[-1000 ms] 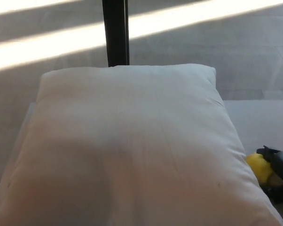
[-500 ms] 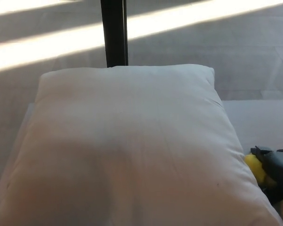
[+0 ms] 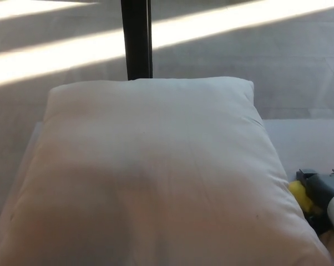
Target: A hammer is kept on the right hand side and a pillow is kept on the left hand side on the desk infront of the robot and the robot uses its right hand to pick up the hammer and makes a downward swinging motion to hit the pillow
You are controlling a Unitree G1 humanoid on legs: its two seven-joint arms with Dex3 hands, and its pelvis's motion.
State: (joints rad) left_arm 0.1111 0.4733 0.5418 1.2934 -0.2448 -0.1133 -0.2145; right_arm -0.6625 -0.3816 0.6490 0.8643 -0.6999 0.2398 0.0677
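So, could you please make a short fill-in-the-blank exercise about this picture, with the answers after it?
1. The pillow is ____ in colour.
2. The yellow object lies at the pillow's ____ edge in the picture.
3. A ____ vertical post stands behind the pillow.
4. Bright bands of ____ cross the floor beyond the desk.

Answers: white; right; black; sunlight

I am looking at a large white pillow (image 3: 150, 177) lying flat and filling most of the desk; the hammer's yellow part (image 3: 301, 197) is peeking out just beside its right edge.
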